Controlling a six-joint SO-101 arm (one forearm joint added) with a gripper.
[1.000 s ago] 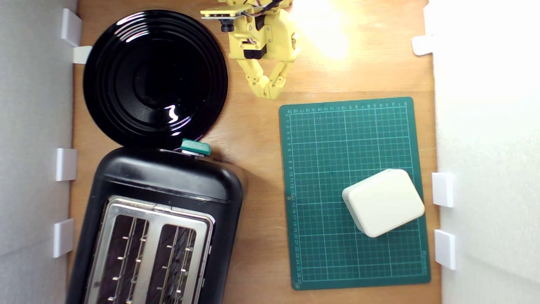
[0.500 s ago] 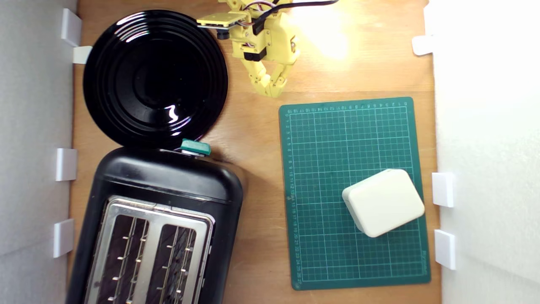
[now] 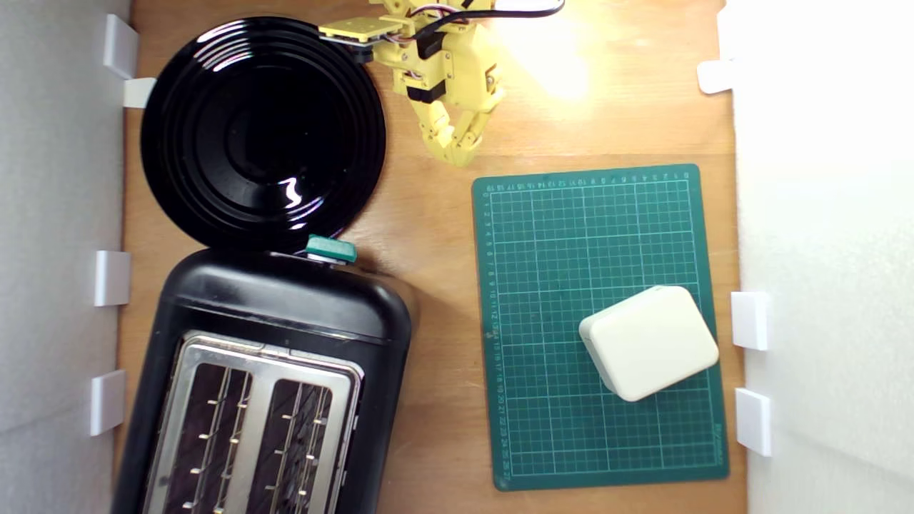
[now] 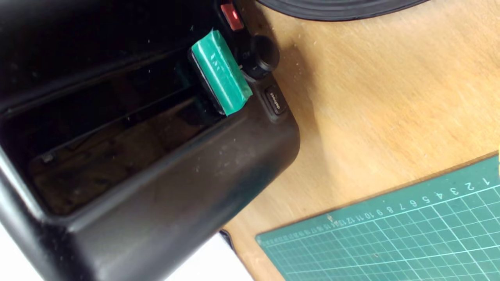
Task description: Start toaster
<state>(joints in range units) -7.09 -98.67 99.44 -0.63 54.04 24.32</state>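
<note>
A big round shiny black plate (image 3: pixel 263 132) with rings in it lies on the brown wooden counter (image 3: pixel 428 235), at the exterior view's left. A green cutting mat (image 3: pixel 600 325) with a white grid lies flat at that view's right, well apart from the plate. A cream-white box with rounded corners (image 3: pixel 648 341) sits on the mat. Small white clips (image 3: pixel 750 320) line the pale side walls (image 3: pixel 828 257).
</note>
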